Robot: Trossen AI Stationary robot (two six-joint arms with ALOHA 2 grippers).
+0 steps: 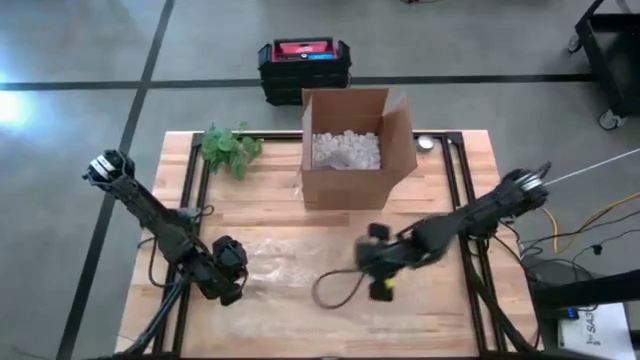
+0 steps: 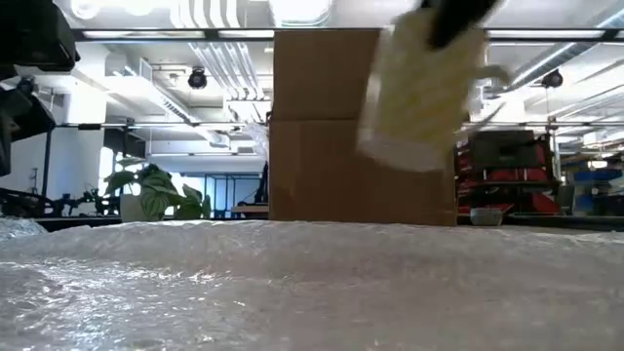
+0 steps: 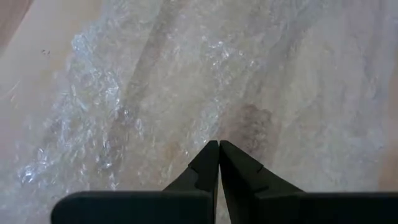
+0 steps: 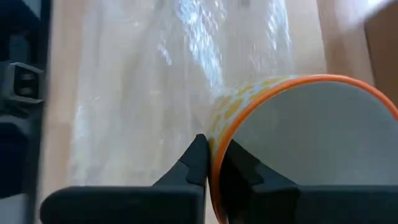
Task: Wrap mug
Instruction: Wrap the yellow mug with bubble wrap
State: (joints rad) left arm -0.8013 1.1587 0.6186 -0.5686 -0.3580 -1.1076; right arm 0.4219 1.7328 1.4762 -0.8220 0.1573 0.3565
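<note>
Both grippers are closing: right gripper (image 4: 211,163) is pinching the mug (image 4: 298,137) rim above the bubble wrap (image 1: 285,262); left gripper (image 3: 219,155) is empty; wrapping not yet begun.

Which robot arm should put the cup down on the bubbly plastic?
The right. Its right gripper already pinches the rim of the orange-and-yellow patterned mug above the clear bubble wrap sheet. The left gripper is shut, empty, above the wrap.

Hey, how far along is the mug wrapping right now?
Early stage. Done: bubble wrap lies spread on the table. In hand: the right pincer grips the mug by its rim, lifted above the wrap; the left pincer is shut over the sheet. Left: setting the mug down and wrapping it.
</note>
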